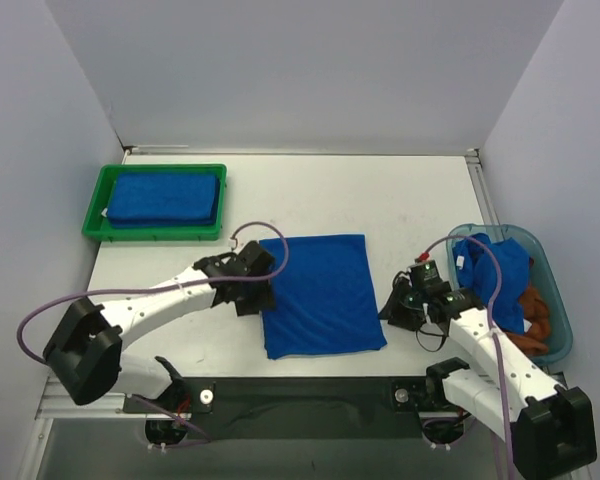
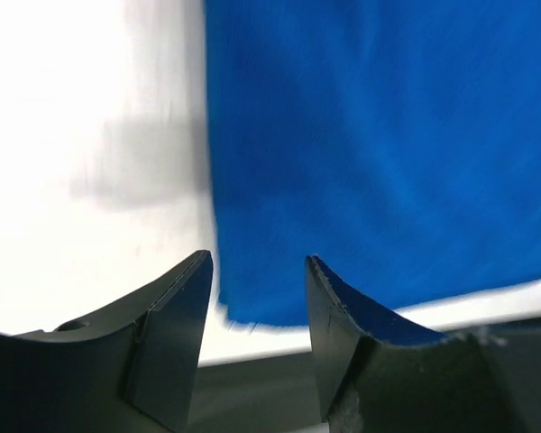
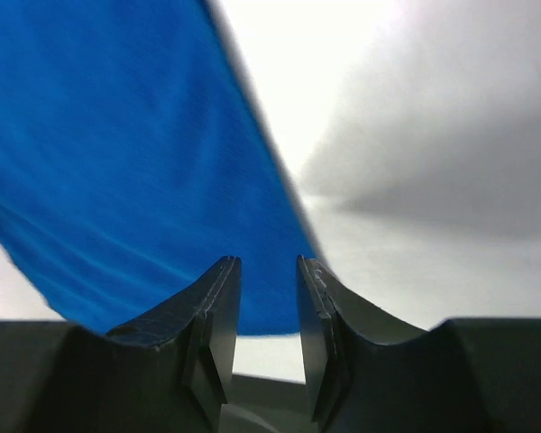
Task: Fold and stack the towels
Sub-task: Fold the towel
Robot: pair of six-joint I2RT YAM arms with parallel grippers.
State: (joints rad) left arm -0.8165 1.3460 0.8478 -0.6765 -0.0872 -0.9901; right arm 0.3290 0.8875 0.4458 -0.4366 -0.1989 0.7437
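While both arms sit low at the near side of the white table, I judge the task about half done. The left gripper has its fingers spread with nothing between them, at the left edge of the royal blue terry towel lying flat in the middle of the table. The right gripper is also parted and empty, just beside the towel's right edge. Whether this towel is spread or folded once I cannot tell; I think it needs more folding.

Further right, the translucent teal plastic bin holds a crumpled blue towel and the rust-brown towel — both not yet folded. At the far left, the green plastic tray carries a neat stack of folded blue towels. The way to the tray looks free — only the purple cable of the left arm loops near the towel's far corner.
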